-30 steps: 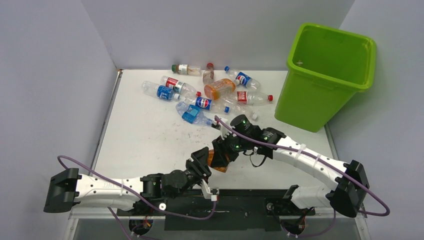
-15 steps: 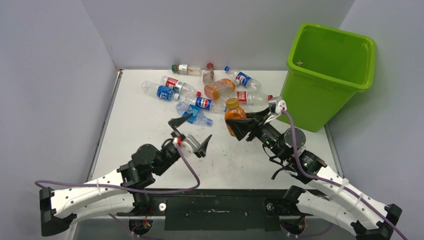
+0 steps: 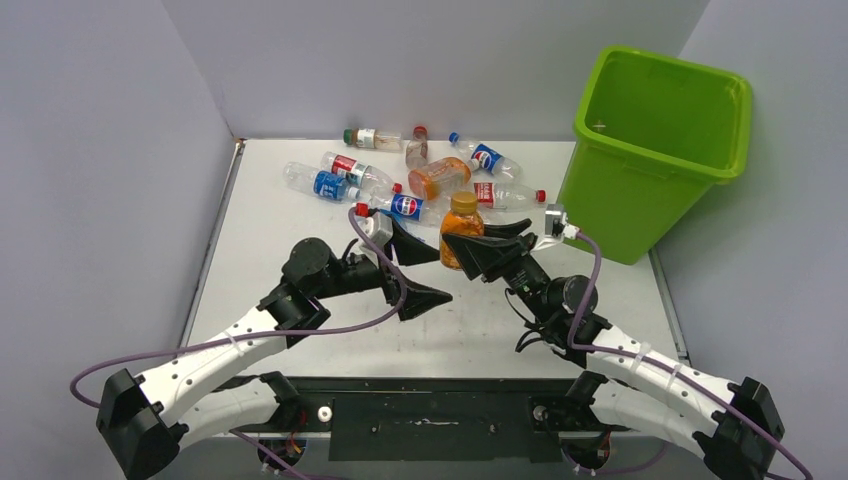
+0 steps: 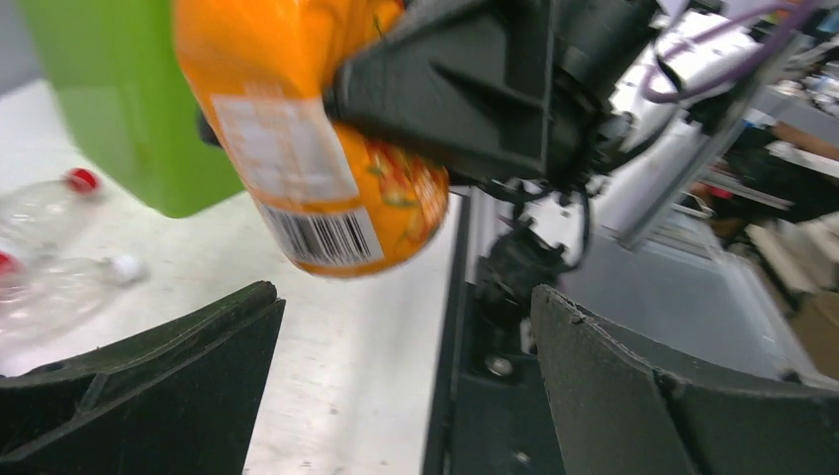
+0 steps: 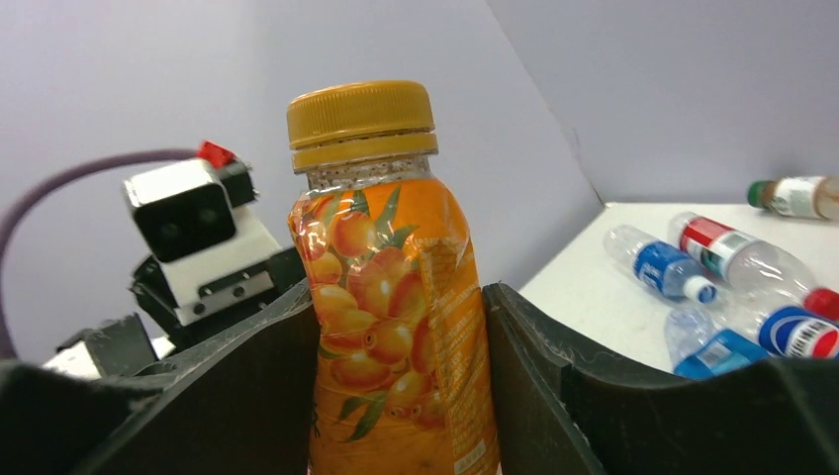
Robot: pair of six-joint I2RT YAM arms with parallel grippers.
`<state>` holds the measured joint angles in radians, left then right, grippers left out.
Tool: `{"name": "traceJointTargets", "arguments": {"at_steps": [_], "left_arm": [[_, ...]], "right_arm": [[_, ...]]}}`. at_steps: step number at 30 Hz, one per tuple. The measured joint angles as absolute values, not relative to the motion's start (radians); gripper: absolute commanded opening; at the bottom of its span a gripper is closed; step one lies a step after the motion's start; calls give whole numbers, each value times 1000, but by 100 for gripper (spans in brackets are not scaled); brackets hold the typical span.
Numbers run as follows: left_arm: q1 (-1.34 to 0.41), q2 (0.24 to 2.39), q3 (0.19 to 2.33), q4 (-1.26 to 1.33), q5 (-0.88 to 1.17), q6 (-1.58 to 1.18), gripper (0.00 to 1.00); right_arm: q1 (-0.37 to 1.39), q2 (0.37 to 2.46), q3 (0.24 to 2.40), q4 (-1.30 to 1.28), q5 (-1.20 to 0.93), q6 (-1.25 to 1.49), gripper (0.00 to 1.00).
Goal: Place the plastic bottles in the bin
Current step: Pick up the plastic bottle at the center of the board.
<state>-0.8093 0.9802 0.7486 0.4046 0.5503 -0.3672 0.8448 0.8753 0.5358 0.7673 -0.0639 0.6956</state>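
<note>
Right pincer (image 3: 466, 248): clenched on the orange bottle (image 5: 396, 327), with one black finger pressed against each side of its body.
Orange bottle: upright in the right wrist view, with a yellow-orange cap on top and a fruit-printed label. It is held outside the bin (image 3: 650, 190), to the left of the bin's near-left corner. In the left wrist view its base hangs clear of the tabletop (image 3: 290, 270).
Left pincer (image 3: 441, 277): released, its two fingers spread wide with nothing between them. It sits just left of the held bottle, on the side away from the bin, and points toward the bin.
Bin: bright lime green and standing upright at the far right of the tabletop, its open mouth facing up. No bottle can be seen inside from the top view.
Loose bottles (image 3: 420, 180): a cluster lying on their sides on the tabletop, left of the bin and farther back than the held bottle. It includes clear ones with blue or red labels, and one orange bottle (image 3: 440, 177) in the middle of the heap.
Bottle nearest the bin: a clear bottle with a red label and red cap (image 3: 505, 195), lying just left of the bin's wall.
Bottle farthest from the bin: a clear bottle with a blue label (image 3: 318, 182), at the left edge of the cluster.
</note>
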Motion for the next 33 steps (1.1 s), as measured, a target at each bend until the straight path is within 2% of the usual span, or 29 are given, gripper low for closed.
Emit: {"name": "traceJointTargets", "arguments": {"at_steps": [5, 13, 26, 28, 29, 33], "left_arm": [[-809, 984, 739, 461, 654, -455, 96], [-802, 971, 709, 565, 670, -547, 97], [-794, 942, 693, 552, 521, -534, 96], [-794, 933, 692, 551, 500, -527, 99], [-794, 931, 692, 551, 494, -519, 95], [-793, 931, 692, 548, 488, -504, 63]], "right_arm": [[845, 882, 512, 896, -88, 742, 5], [845, 945, 498, 1023, -135, 777, 5], [852, 1037, 496, 1129, -231, 824, 5], [852, 1047, 497, 1137, -241, 827, 5], [852, 1055, 496, 1143, -244, 829, 5], [852, 1093, 496, 1171, -253, 845, 5]]}}
